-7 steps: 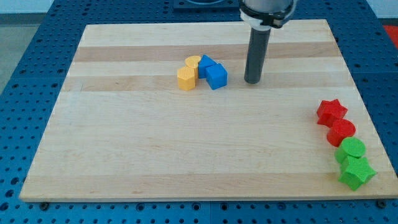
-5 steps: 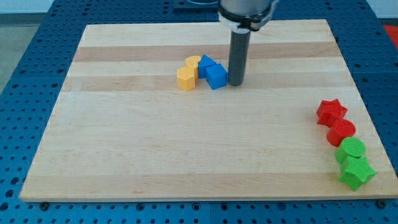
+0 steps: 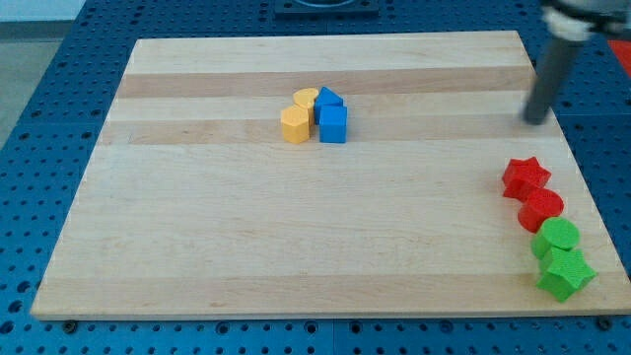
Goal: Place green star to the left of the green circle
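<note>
Still approaching, our tip (image 3: 535, 120) stood at right, beyond the red star (image 3: 525, 177)—end effector visible—while the green star (image 3: 565, 273) touched the green circle (image 3: 559, 237) at lower right, awaiting a leftward push.

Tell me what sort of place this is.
Likely a robot lab test bench. A wooden board lies on a blue perforated table, small coloured blocks such as the green star and green circle sit on it, and my tip hangs beyond the red star.
</note>
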Robot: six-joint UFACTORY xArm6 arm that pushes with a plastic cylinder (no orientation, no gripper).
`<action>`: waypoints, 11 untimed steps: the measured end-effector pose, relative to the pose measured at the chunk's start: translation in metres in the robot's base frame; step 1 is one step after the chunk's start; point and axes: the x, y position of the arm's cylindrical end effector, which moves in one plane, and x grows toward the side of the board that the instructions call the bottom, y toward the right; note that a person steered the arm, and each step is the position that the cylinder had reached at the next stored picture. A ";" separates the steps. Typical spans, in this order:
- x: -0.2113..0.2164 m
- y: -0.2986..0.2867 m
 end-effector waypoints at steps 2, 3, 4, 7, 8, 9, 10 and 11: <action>0.006 0.033; 0.006 0.033; 0.029 0.033; 0.217 0.031; 0.243 0.017; 0.246 -0.035; 0.245 -0.091; 0.233 -0.121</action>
